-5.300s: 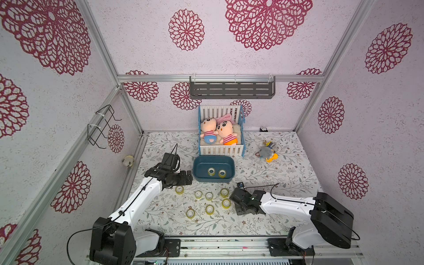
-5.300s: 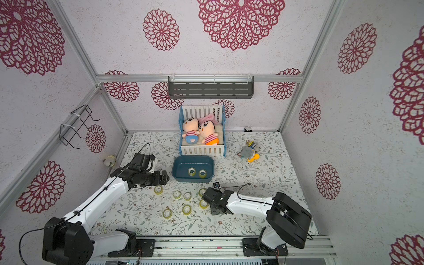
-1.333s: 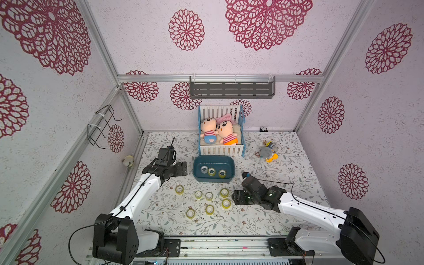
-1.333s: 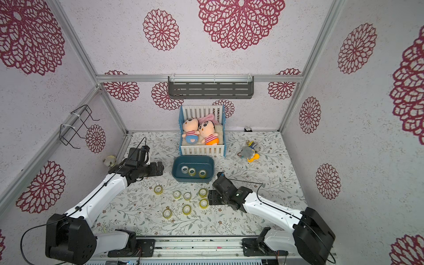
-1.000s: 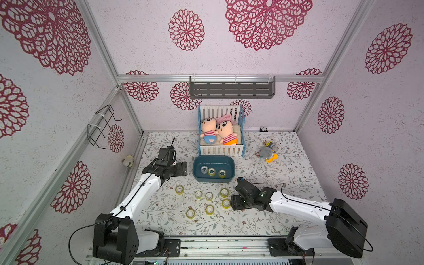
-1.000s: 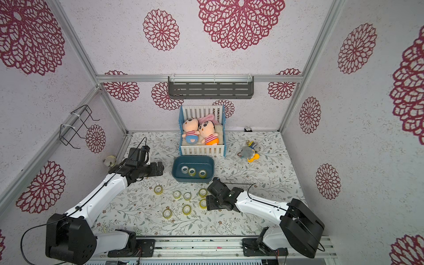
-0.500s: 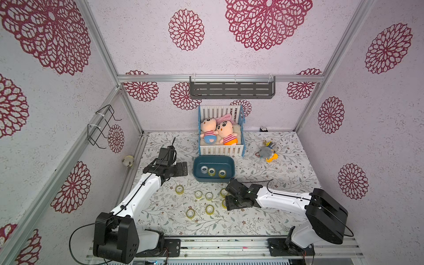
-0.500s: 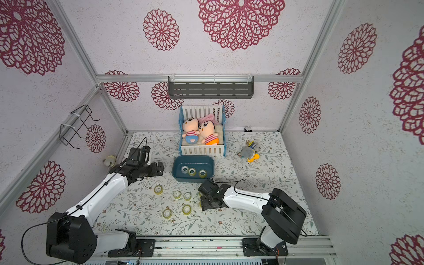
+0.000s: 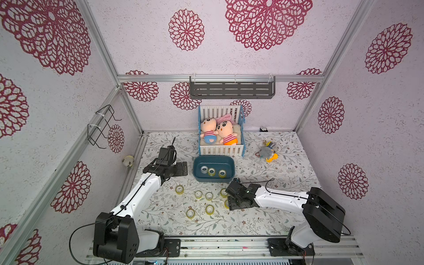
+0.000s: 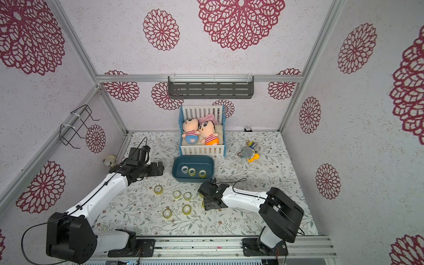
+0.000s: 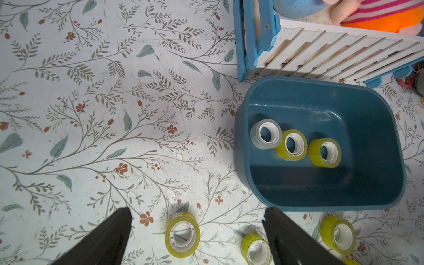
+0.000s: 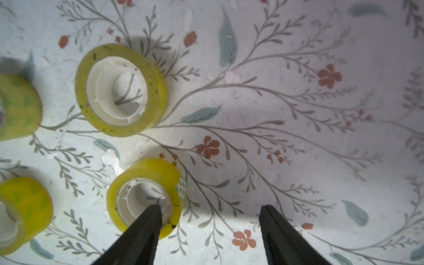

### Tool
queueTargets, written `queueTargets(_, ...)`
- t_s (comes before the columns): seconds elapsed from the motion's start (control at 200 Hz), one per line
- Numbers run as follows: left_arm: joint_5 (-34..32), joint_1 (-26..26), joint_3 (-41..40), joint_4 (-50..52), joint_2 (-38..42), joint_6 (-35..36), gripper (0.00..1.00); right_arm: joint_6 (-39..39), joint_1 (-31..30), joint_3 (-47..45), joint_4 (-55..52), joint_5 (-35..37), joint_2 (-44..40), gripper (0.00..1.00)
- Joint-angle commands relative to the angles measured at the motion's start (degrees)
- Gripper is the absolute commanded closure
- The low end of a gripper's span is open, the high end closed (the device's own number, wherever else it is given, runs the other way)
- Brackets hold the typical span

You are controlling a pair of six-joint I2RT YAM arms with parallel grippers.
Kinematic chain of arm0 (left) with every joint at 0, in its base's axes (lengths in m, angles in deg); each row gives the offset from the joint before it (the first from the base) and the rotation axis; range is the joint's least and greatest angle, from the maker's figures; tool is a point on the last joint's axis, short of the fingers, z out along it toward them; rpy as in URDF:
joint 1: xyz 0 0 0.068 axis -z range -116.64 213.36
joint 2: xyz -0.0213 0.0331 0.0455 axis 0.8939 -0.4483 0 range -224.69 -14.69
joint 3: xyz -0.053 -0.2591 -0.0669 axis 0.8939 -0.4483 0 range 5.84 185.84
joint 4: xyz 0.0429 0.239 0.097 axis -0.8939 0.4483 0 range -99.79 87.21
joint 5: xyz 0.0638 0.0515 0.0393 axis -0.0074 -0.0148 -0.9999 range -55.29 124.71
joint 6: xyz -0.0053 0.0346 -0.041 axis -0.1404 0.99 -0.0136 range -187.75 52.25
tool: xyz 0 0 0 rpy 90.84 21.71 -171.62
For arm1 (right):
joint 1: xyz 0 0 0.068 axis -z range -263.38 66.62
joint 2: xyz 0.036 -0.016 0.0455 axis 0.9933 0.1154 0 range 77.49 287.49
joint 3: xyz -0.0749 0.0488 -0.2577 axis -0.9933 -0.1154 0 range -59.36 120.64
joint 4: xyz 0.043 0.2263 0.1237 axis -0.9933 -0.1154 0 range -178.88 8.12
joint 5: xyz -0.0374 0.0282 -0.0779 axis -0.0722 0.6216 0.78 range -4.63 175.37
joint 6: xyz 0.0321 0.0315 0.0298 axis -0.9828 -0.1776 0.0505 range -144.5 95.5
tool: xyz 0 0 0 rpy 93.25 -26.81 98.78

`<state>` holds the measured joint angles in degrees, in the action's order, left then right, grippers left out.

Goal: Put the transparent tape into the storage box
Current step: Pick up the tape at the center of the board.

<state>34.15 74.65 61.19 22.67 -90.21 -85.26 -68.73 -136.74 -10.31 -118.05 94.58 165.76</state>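
The storage box (image 9: 213, 179) (image 10: 193, 179) (image 11: 321, 195), a dark teal tub, stands in front of the toy crib. Three rolls of transparent tape (image 11: 291, 144) lie inside it. Several more yellowish rolls (image 9: 198, 195) lie on the table nearer me. My right gripper (image 12: 208, 208) (image 9: 230, 203) is open and low over the rightmost rolls. One of its fingers points into the white core of a roll (image 12: 144, 183), the other stands over bare table. Left of the box, my left gripper (image 11: 196, 212) (image 9: 182, 168) hovers open and empty, with a roll (image 11: 182, 234) on the table below it.
The white-and-blue crib (image 9: 220, 150) holding two plush dolls stands behind the box. A grey plush toy (image 9: 267, 152) lies to its right. A grey slotted shelf (image 9: 231, 89) hangs on the back wall and a wire rack (image 9: 101, 126) on the left wall.
Over the last second my right arm swung left and down onto the rightmost rolls, jaws staying wide. The left arm held still. Since the earliest frames the box went from two rolls to three.
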Motion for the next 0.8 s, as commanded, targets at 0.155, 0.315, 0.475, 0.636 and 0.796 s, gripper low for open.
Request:
queueTargets(0.155, 0.08, 0.51, 1.42, 0.93, -0.24, 0.64, 0.03, -0.61, 0.32, -1.23, 0.02, -1.16, -2.87, 0.3)
queueTargets(0.315, -0.2, 0.58, 1.42, 1.01, -0.04, 0.67, 0.03, -1.16, -0.35, -1.88, 2.33, -2.18, -0.62, 0.35)
queueTargets(0.475, -0.2, 0.58, 1.42, 1.02, 0.04, 0.73, 0.03, -1.84, -0.6, -2.41, 2.15, -1.1, 0.84, 0.37)
queueTargets(0.636, -0.23, 0.57, 1.42, 1.01, 0.03, 0.73, 0.03, -2.83, -0.6, -4.16, 1.14, 0.61, 1.2, 0.39)
queueTargets(0.796, -0.31, 0.58, 1.42, 1.02, 0.12, 0.82, 0.03, -3.8, -0.72, -6.86, 1.22, 1.61, 0.06, 0.51)
